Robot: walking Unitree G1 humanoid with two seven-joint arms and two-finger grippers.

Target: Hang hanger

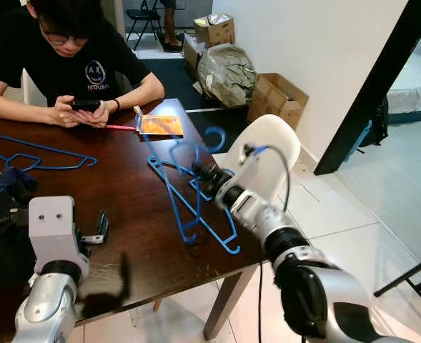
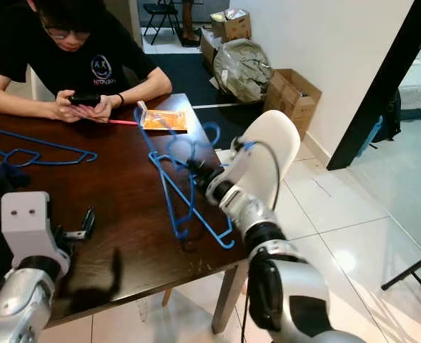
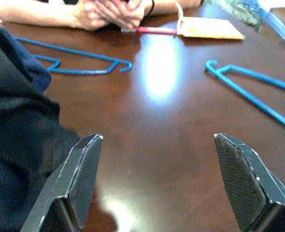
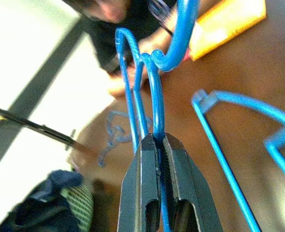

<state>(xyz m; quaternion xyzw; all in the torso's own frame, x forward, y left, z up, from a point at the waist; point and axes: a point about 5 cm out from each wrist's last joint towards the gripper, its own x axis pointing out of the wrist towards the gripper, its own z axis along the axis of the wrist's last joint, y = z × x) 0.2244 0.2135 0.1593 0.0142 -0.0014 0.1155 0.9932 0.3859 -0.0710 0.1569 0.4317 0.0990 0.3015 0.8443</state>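
Note:
My right gripper (image 1: 207,174) is shut on the wire neck of a blue hanger (image 4: 155,92), just below its hook, and holds it tilted up above the dark wooden table (image 1: 124,189). Under it another blue hanger (image 1: 228,247) lies near the table's right edge. A third blue hanger (image 1: 53,150) lies flat at the far left. My left gripper (image 3: 157,140) hovers open and low over the near left part of the table, nothing between its fingers.
A person (image 1: 67,64) sits at the far side holding a phone (image 1: 85,105). An orange packet (image 1: 160,125) lies near them. Dark blue cloth (image 3: 16,125) is heaped at my left. A white chair (image 1: 271,146) stands by the right edge, with boxes (image 1: 278,96) beyond.

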